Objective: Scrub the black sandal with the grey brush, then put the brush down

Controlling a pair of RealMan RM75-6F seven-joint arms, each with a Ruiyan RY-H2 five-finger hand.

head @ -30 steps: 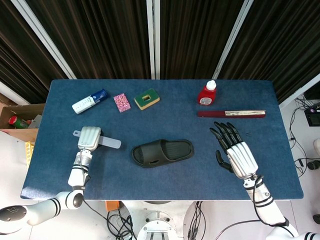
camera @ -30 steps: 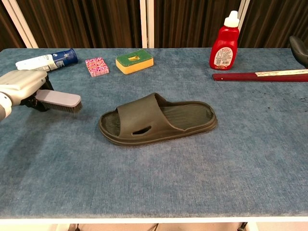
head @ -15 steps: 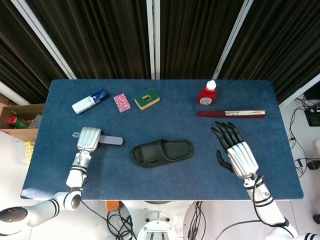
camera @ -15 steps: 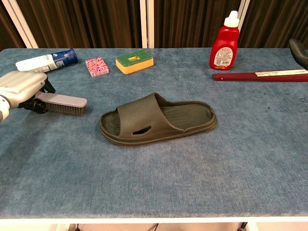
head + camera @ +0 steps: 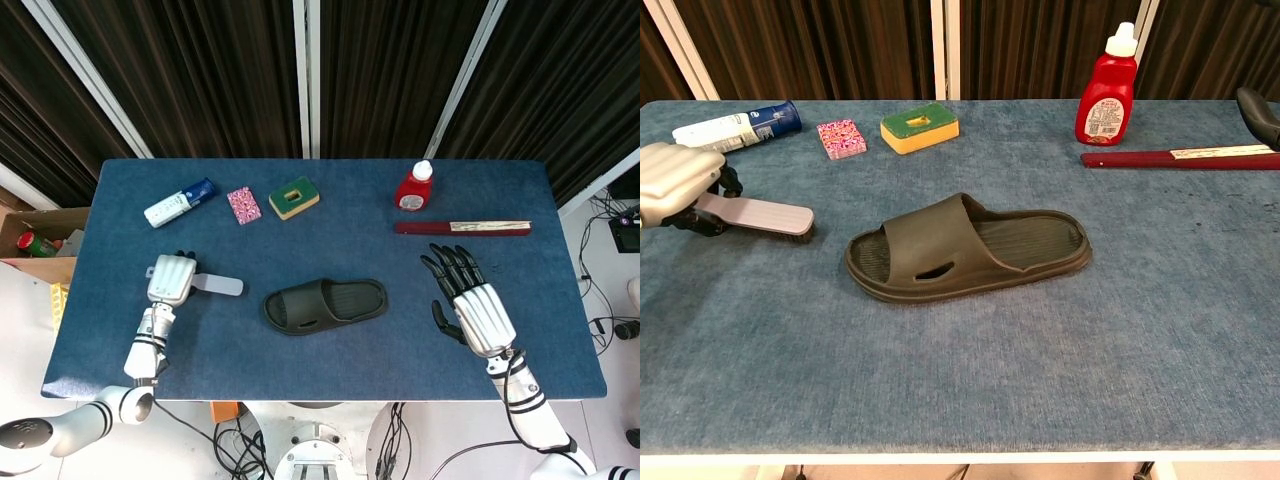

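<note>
The black sandal (image 5: 325, 304) (image 5: 965, 250) lies flat in the middle of the table, its toe end pointing left. The grey brush (image 5: 218, 286) (image 5: 765, 215) rests bristles-down on the cloth left of the sandal, a short gap between them. My left hand (image 5: 170, 278) (image 5: 675, 175) covers the brush's handle end and its fingers have opened, letting go of the handle. My right hand (image 5: 468, 300) hovers right of the sandal with fingers spread, holding nothing. Only a dark tip of the right hand (image 5: 1260, 110) shows at the chest view's right edge.
Along the far side stand a white and blue tube (image 5: 178, 203), a small pink packet (image 5: 243, 204), a yellow-green sponge (image 5: 294, 197) and a red bottle (image 5: 413, 187). A dark red folded fan (image 5: 462, 227) lies just in front of the bottle. A cardboard box (image 5: 35, 235) sits off the table's left edge.
The brush was lifted and tilted a second ago; it has come down flat onto the table. My left hand has shifted slightly left along the handle. Right hand and sandal are unmoved.
</note>
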